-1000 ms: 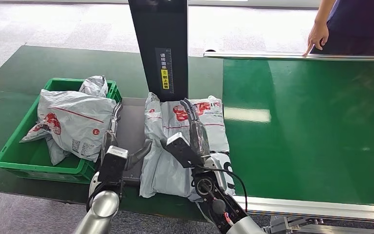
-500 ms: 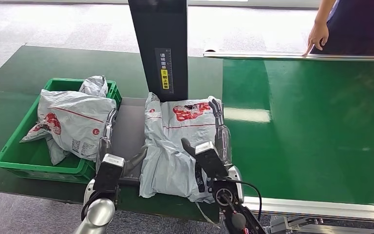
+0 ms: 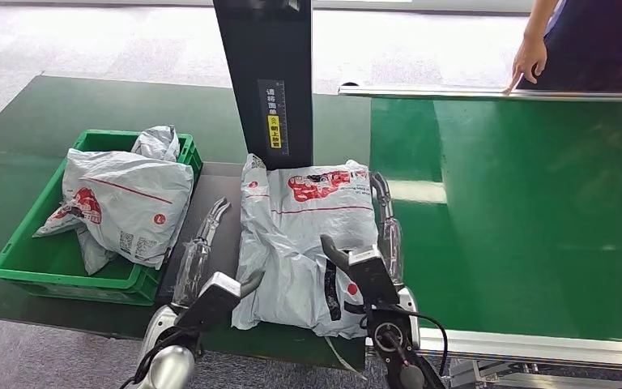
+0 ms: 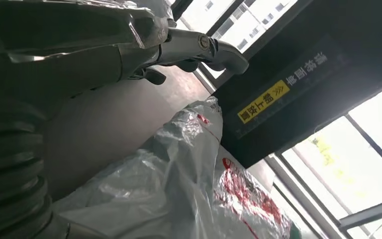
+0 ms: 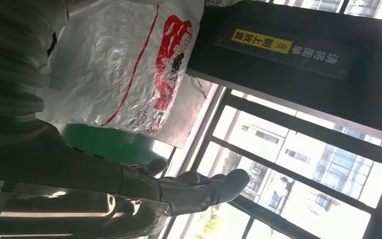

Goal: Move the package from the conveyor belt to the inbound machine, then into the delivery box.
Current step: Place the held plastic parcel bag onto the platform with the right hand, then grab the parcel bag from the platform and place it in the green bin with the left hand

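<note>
While one grey package (image 3: 304,243) lies on the scanner plate (image 3: 215,215), the left hand (image 3: 202,259) at nine o'clock and the right hand (image 3: 377,243) at three o'clock flank it, released.

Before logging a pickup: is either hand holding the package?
No: both hands flank the package, fingers open.

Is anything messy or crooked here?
A little. The package on the grey inbound machine is crumpled and hangs over the near edge. In the green box, a bag slumps over the rim.
</note>
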